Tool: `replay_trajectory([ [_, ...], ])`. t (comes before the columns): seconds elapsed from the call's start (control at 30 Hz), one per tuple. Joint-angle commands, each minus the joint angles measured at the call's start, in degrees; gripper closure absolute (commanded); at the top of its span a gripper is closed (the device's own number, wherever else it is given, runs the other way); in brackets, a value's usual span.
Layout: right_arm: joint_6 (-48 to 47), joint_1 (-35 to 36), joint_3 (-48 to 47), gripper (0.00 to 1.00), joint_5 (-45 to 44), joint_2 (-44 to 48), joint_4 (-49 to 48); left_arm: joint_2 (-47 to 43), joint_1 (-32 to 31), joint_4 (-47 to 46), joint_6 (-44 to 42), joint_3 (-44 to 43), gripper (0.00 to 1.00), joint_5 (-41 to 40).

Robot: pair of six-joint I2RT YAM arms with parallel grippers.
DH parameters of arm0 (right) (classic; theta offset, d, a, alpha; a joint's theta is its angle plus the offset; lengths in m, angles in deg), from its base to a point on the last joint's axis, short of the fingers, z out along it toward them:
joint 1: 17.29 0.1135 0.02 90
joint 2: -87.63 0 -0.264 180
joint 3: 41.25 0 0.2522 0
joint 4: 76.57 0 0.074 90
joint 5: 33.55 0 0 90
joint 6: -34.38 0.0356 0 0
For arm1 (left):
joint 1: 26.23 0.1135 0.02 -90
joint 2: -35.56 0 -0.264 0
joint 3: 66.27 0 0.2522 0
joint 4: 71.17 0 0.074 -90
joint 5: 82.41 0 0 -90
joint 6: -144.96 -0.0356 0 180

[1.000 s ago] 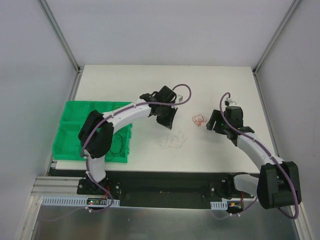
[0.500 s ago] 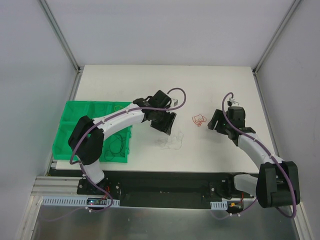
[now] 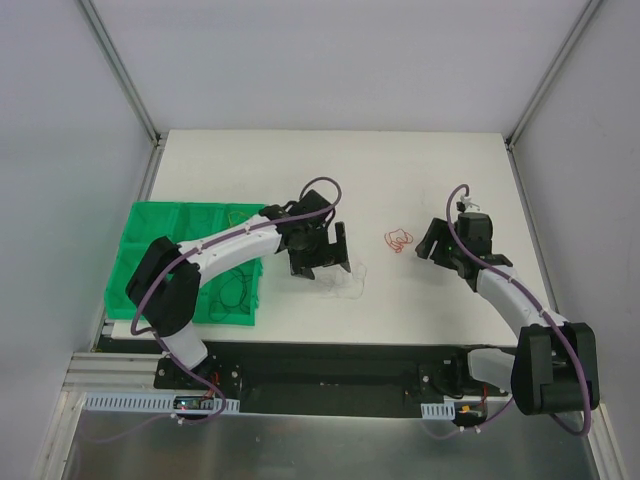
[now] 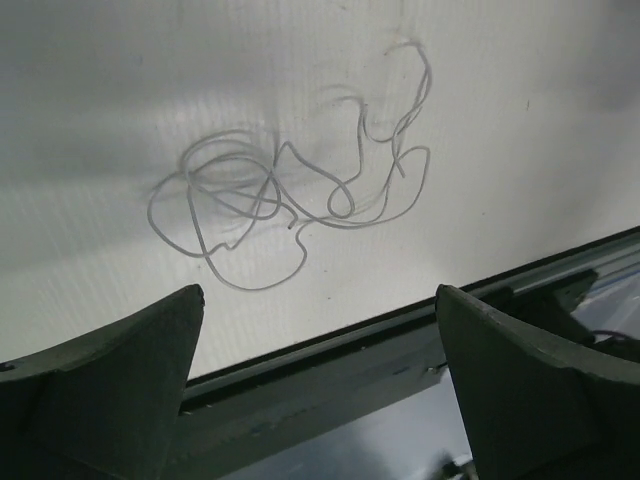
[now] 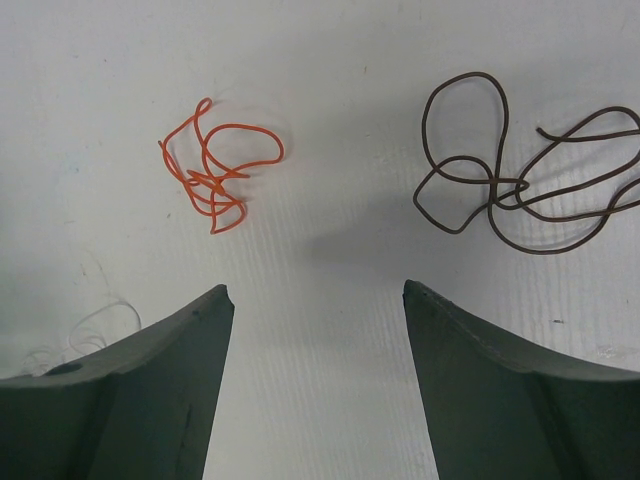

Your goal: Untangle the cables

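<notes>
The grey wire [image 4: 290, 215] lies loose on the white table [image 3: 300, 170], a flat scribble of loops close to the near edge, with nothing touching it. A second ago the left gripper [image 4: 318, 300] was pinched shut over the table. Since then it has swung toward the near edge and spread its jaws wide. It now hangs just above the grey wire with both fingers clear of it. The grey wire already lay apart from the others on its own patch a second ago.

The red wire [image 5: 213, 172] sits well apart to the right, a small tight knot by itself. The brown wire [image 5: 520, 175] lies on the far side of it, in wider loops, apart from the red one. The right gripper [image 5: 316, 292] hovers over the gap between them, jaws parted and empty. It has barely moved over the last second.

At the left a green bin [image 3: 150, 225] holds some dark loops [image 3: 232, 295]; what they are is too small to tell.

Three colours now lie separate, so the sorting looks far along. What seems left is each wire's own kinks, the red one most of all.
</notes>
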Motion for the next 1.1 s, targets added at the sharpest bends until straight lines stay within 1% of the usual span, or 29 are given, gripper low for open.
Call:
replay_trajectory([
  [0.0,1.02,-0.77,-0.28,0.28,1.77,0.7,-1.62,-2.47,-0.93,-0.15,26.18,1.72,0.01,-2.73],
  [0.07,1.02,-0.94,-0.02,0.28,1.68,1.23,-1.7,-2.03,-1.01,2.22,33.47,2.33,0.01,-3.71],
  [0.17,1.1,-1.38,0.25,0.28,1.86,1.41,-1.97,-0.45,-1.45,3.63,40.43,3.04,0.01,-2.39],
  [0.3,1.46,-1.91,0.25,0.28,3.0,1.15,-2.14,2.71,-1.54,8.19,46.24,1.2,0.01,-1.6],
  [0.4,1.46,-2.09,0.51,0.28,3.53,1.14,-2.32,4.64,-1.45,9.18,48.71,-0.38,0.01,-2.39],
  [0.6,1.63,-2.44,0.78,0.28,3.7,0.88,-2.94,10.53,-1.45,9.18,50.56,-3.64,0.01,-1.69],
  [0.67,1.72,-2.44,0.69,0.28,3.97,0.62,-2.94,12.64,-1.37,9.26,50.56,-4.6,0.06,-1.69],
  [0.7,1.72,-2.53,0.78,0.28,3.88,0.62,-3.02,13.43,-1.45,9.18,50.74,-4.69,0.1,-1.34],
  [0.83,1.81,-2.7,1.13,0.28,3.79,0.18,-3.29,13.62,-1.28,9.18,50.48,-4.26,0.34,-2.64],
  [0.9,1.81,-2.7,1.04,0.28,4.14,0.09,-3.38,12.13,-1.02,9.26,49.25,-3.82,0.55,-5.28],
  [0.93,1.81,-2.79,1.04,0.28,4.14,0.09,-3.38,11.16,-0.67,9.18,48.63,-3.64,0.69,-6.25],
  [0.97,1.81,-2.79,1.04,0.28,4.14,0.26,-3.38,10.28,-0.32,9.26,47.58,-3.47,0.87,-7.21],
  [1.0,1.81,-2.79,1.13,0.28,4.14,0.35,-3.38,9.32,0.04,9.18,46.96,-3.2,0.95,-7.92],
  [1.03,1.81,-2.79,1.22,0.28,4.14,0.62,-3.38,8.26,0.47,9.18,46.0,-2.85,1.0,-8.88],
  [1.07,1.81,-2.79,1.39,0.28,4.06,1.05,-3.38,6.69,0.65,9.09,44.25,-2.41,1.0,-10.11],
])
